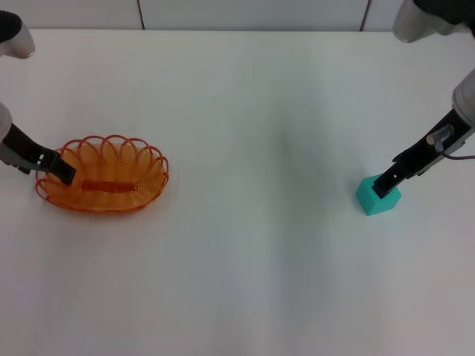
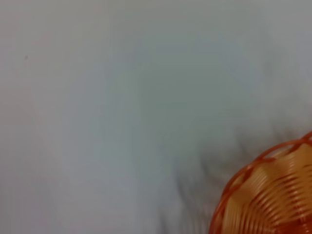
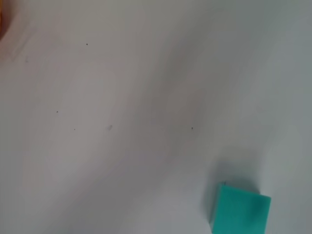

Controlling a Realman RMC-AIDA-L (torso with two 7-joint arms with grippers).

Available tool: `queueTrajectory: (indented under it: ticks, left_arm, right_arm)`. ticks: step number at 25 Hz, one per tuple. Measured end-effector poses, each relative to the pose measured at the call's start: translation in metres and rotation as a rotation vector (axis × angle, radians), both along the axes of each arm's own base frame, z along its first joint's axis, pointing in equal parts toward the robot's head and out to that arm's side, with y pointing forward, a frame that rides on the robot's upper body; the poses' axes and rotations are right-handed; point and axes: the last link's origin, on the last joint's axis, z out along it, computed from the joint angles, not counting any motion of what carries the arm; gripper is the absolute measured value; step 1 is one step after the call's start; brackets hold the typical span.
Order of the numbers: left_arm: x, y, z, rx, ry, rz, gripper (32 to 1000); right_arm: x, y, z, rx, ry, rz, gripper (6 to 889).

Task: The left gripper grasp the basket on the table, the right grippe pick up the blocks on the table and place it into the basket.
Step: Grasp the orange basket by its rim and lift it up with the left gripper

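Observation:
The orange wire basket (image 1: 104, 175) rests on the white table (image 1: 245, 111) at the left. My left gripper (image 1: 63, 169) comes in from the left edge, and its black tip overlaps the basket's left rim. A blurred part of that rim, the basket (image 2: 273, 195), also shows in the left wrist view. At the right, the teal-green cube (image 1: 378, 196) sits on the table. My right gripper (image 1: 386, 184) slants down from the upper right, its black tip over the cube's top face. In the right wrist view the cube (image 3: 240, 208) lies flat on the table.
A wide stretch of bare white tabletop separates basket and cube. The table's far edge (image 1: 237, 30) runs along the top of the head view, with a wall behind. A thin grey cable (image 1: 459, 156) hangs by the right arm.

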Motion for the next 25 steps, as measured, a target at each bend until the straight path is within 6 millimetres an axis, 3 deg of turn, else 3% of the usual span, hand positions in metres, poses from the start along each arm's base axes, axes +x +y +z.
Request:
queueTrajectory:
  ticks: [25]
  left_arm:
    - [0.0018, -0.0001, -0.0085, -0.013, 0.026, -0.021, 703]
  right_arm:
    - [-0.0004, 0.0, -0.0006, -0.004, 0.001, 0.008, 803]
